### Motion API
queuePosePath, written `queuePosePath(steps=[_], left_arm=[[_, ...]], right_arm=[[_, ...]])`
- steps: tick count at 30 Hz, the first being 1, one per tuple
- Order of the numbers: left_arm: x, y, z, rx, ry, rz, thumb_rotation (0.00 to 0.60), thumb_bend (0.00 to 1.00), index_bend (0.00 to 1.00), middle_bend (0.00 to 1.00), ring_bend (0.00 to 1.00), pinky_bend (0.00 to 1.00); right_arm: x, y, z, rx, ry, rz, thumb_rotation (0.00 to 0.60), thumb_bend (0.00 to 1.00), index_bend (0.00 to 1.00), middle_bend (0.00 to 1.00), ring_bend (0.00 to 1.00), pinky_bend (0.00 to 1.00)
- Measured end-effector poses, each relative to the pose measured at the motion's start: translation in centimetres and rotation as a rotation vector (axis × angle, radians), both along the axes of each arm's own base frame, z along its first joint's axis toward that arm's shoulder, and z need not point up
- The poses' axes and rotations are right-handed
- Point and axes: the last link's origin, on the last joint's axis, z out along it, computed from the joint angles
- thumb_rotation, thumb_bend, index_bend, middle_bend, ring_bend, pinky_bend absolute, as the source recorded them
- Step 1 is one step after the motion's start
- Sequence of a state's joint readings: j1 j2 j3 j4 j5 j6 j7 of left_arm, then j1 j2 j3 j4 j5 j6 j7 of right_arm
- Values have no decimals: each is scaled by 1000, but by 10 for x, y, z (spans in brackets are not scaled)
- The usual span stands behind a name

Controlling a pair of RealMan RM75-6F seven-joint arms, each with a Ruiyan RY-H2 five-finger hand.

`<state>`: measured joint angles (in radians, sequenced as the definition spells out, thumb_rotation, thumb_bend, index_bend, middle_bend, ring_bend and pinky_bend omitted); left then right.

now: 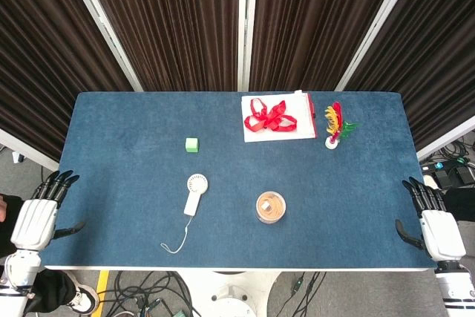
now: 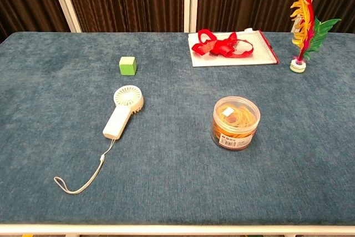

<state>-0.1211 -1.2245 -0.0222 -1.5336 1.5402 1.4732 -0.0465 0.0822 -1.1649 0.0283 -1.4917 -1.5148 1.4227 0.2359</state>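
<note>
My left hand (image 1: 38,217) hangs off the table's left edge, fingers spread, holding nothing. Off the right edge my right hand (image 1: 434,224) is the same, open and empty. Neither hand shows in the chest view. On the blue cloth lie a white handheld fan (image 1: 194,194) (image 2: 123,110) with a wrist cord, a small green cube (image 1: 192,145) (image 2: 127,65), and a clear round tub of rubber bands (image 1: 270,206) (image 2: 236,122). A red ribbon (image 1: 270,116) (image 2: 223,44) lies on a white pad (image 1: 297,131) (image 2: 260,58). A feather shuttlecock (image 1: 334,127) (image 2: 304,29) stands upright at the back right.
The blue table (image 1: 119,154) (image 2: 50,92) is backed by dark curtains with white posts. Cables lie on the floor under the front edge and at the right.
</note>
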Motion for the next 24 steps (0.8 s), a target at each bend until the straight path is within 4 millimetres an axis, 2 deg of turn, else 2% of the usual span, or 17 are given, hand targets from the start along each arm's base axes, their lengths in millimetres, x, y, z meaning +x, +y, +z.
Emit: queuePosePath(steps=[11,14,16,17,18,19,21,22,24], left_arm=[[0,0,0,-15,-1,-6,600,94,135,88,2,166],[1,0,0,-8,-3,-4,600,122,135,108,25,191],[2,0,1,3,6,-5,600,151,135,178,134,304],[2,1,2,15,13,-9,600,167,134,255,258,422],[3,1,2,24,16,-13,600,188,133,373,447,577],[4,1,3,30,15,-16,600,202,131,447,557,659],[5,1,2,30,1,-21,600,252,124,667,788,818],[5,1,2,28,-4,-23,600,277,123,748,831,850],[6,-1,0,18,1,-30,600,319,123,840,871,873]], right_arm=[[-1,-1,1,-5,-6,-3,600,327,0,0,0,0],[-1,-1,0,-4,-10,-3,600,327,0,0,0,0],[0,-1,0,-3,-14,-2,600,327,0,0,0,0],[0,-1,-1,-5,-17,0,600,327,0,0,0,0],[0,-2,-1,-6,-19,1,600,327,0,0,0,0],[1,-2,-1,-7,-22,3,600,327,0,0,0,0],[1,-1,-2,-4,-24,4,600,328,0,0,0,0],[1,0,-2,-1,-21,5,600,328,0,0,0,0],[2,1,-2,8,-9,13,600,327,0,0,0,0]])
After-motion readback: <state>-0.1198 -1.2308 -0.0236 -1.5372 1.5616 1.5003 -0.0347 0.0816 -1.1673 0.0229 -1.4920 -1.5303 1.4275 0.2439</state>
